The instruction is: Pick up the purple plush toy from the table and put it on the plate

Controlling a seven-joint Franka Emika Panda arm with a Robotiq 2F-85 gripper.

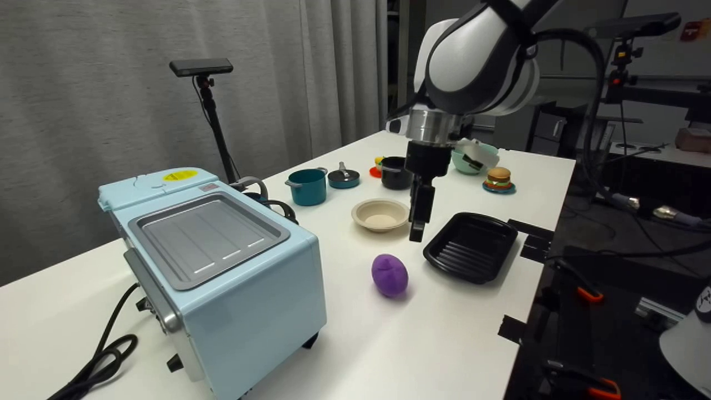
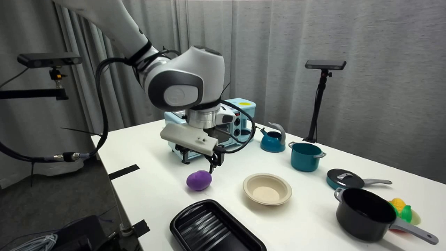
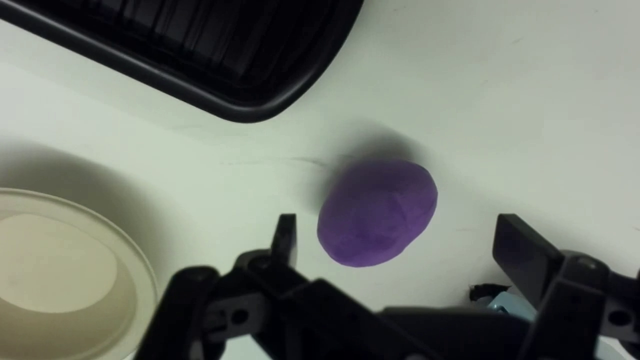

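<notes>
The purple plush toy (image 1: 390,275) is egg-shaped and lies on the white table (image 1: 355,347); it also shows in an exterior view (image 2: 199,180) and in the wrist view (image 3: 377,215). The beige plate (image 1: 380,219) stands beside it and holds nothing; it also shows in an exterior view (image 2: 267,194) and at the left of the wrist view (image 3: 55,265). My gripper (image 3: 397,219) is open, with its fingers apart and the toy seen between and slightly beyond the tips. In both exterior views the gripper (image 1: 416,236) (image 2: 213,169) is above the table, apart from the toy.
A black ridged tray (image 1: 472,247) lies close to the toy. A light-blue toaster oven (image 1: 255,322) stands on the toy's other side. A teal pot (image 2: 305,157), a kettle (image 2: 273,141), a lidded pan (image 2: 345,179) and a black saucepan (image 2: 366,214) stand beyond the plate.
</notes>
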